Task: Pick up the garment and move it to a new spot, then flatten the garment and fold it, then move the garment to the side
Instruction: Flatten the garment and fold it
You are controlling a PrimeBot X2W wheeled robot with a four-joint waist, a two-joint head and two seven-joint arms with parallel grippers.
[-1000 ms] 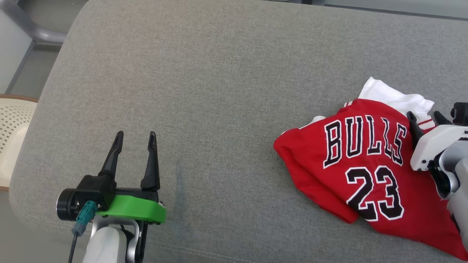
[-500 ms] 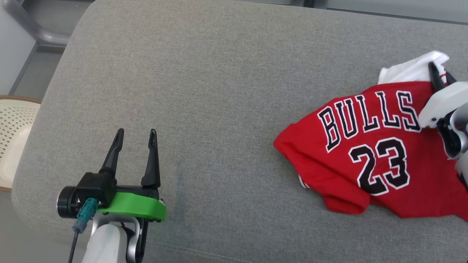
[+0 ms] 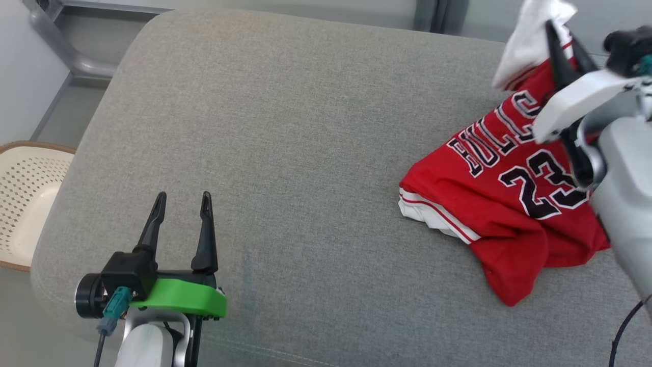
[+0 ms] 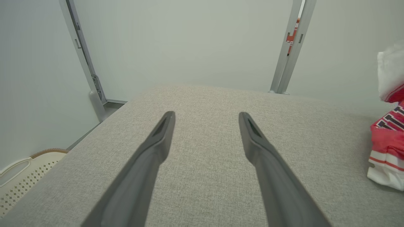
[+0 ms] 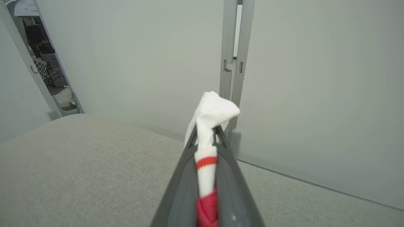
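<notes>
- The grey cushion (image 3: 305,127) is carrying everything. Most of its surface is lying bare, from the left edge to past the middle, so there is room for a new spot.
- The garment (image 3: 509,204), a red jersey with black and white letters, is sitting at the right side of the cushion, near the right edge. A second ago it was lying there in a loose heap, all of it on the fabric. Now its upper part is rising toward the far right corner, while the lower part with the striped hem is still resting on the cushion. The head camera has also been tilting, so part of this shift is only the view.
- A pale perforated basket (image 3: 25,193) is standing beyond the left edge of the cushion, well apart from the garment.
- The right pincer (image 3: 560,31) was spread over the top of the garment a second ago. Now its fingers are pressed together and are pinching the white trim (image 5: 211,110), which is sticking out past the tips. I am judging that the grasp has succeeded and the pick-up is starting. The moving, flattening and folding are not yet done.
- The left pincer (image 3: 183,196) is hovering spread near the front left corner, holding nothing and touching nothing.
</notes>
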